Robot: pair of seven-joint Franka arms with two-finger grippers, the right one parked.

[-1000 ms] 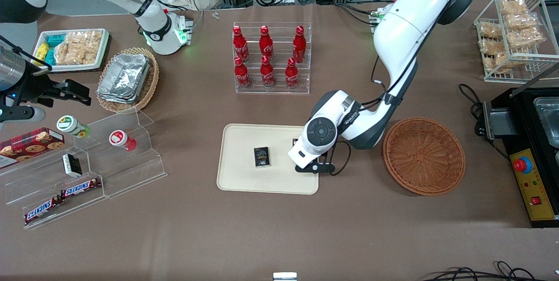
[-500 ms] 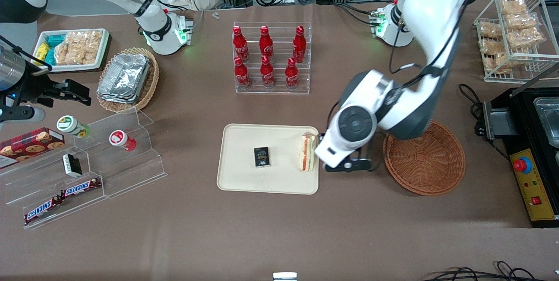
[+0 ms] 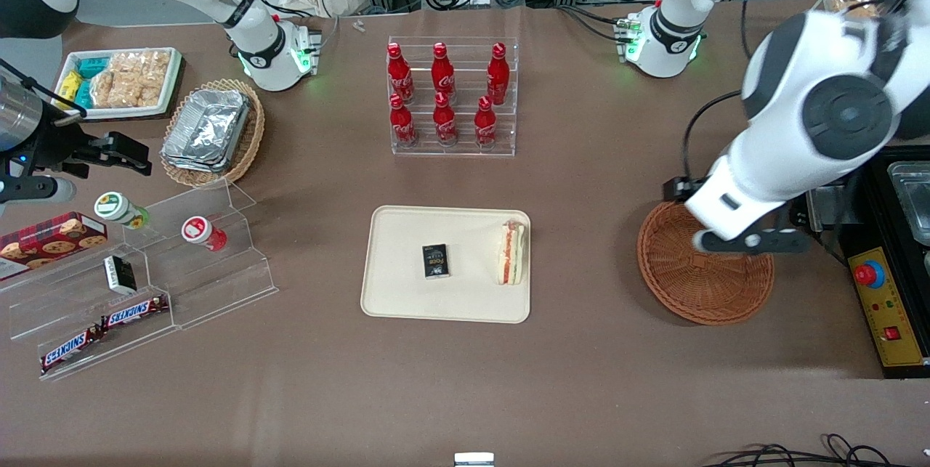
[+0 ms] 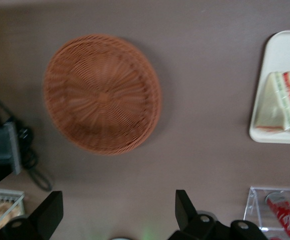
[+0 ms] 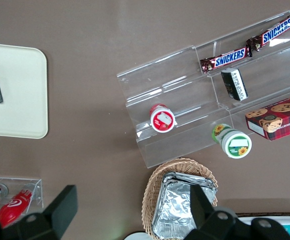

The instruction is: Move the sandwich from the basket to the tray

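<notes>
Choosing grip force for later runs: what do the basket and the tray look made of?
The basket looks like reddish-brown woven wicker: ribbed strands spiral around it. The tray looks like smooth matte cream plastic, though that's uncertain; the sandwich lies on it. The gripper hangs open above the basket.

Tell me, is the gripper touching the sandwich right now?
Apart. The front view shows the gripper over the basket, open, while the sandwich lies on the tray, bare table between.

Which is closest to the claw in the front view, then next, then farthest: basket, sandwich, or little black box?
The claw hangs open over the basket.
1. Basket, right under it.
2. Sandwich, on the tray's nearer edge.
3. Black box, mid-tray.
</notes>
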